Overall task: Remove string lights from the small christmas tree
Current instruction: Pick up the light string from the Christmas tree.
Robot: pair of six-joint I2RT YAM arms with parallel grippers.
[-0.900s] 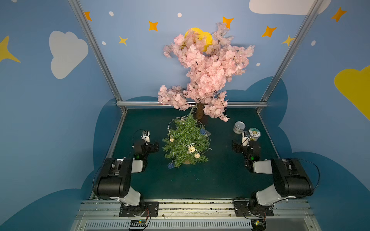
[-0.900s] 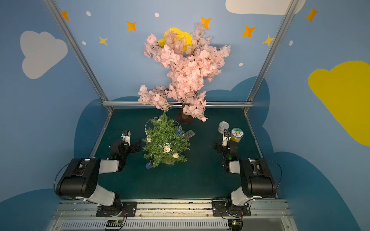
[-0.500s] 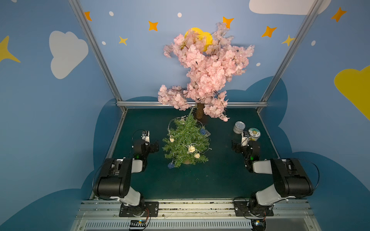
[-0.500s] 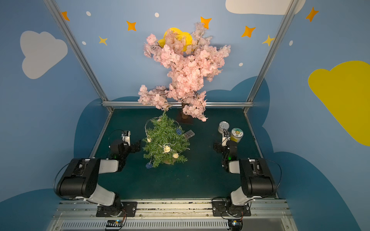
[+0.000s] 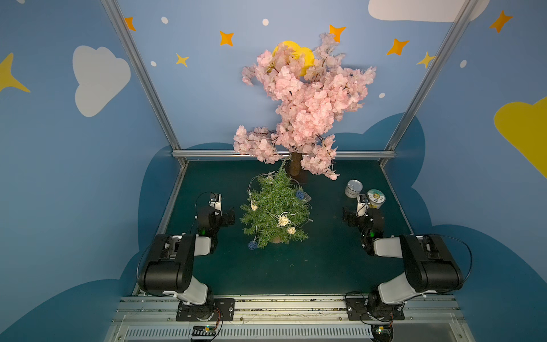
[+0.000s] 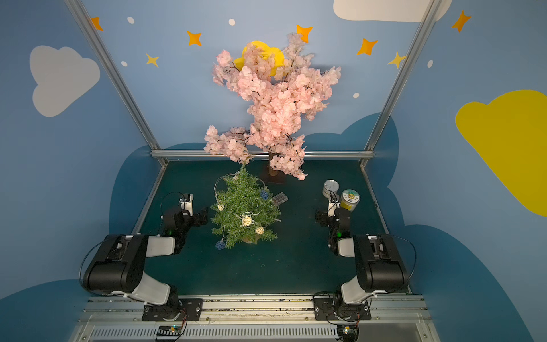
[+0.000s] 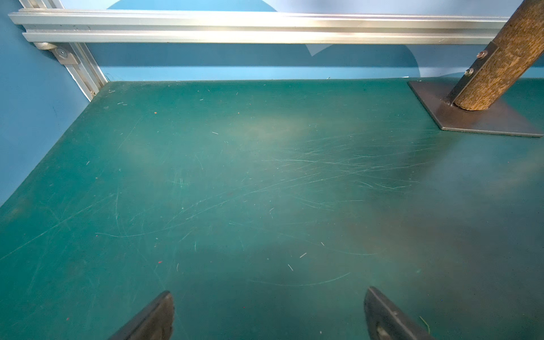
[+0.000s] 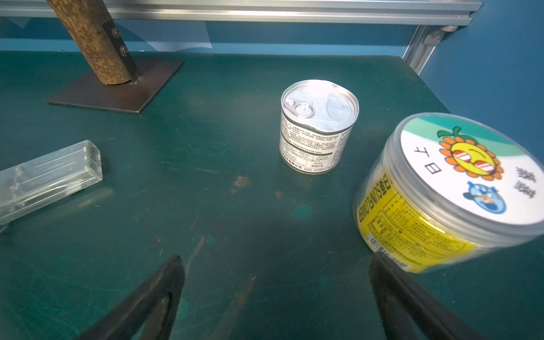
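Observation:
The small christmas tree (image 5: 275, 210) (image 6: 245, 213) stands upright mid-table in both top views, bushy green on a tan pot. The string lights (image 5: 283, 220) (image 6: 246, 220) wind round it as pale wire with cream and blue woven balls. Their clear battery box (image 6: 279, 198) (image 8: 50, 179) lies on the mat behind the tree's right side. My left gripper (image 5: 219, 217) (image 7: 269, 294) hovers low just left of the tree, open over bare mat. On the tree's right, well apart from it, my right gripper (image 5: 359, 219) (image 8: 273, 262) is open and holds nothing.
A tall pink blossom tree (image 5: 302, 100) stands at the back, its trunk (image 7: 494, 64) (image 8: 94, 41) on a metal plate. A tin can (image 5: 353, 188) (image 8: 318, 129) and a yellow-labelled jar (image 5: 376, 199) (image 8: 441, 191) stand just beyond my right gripper. An aluminium rail (image 5: 207, 154) bounds the back.

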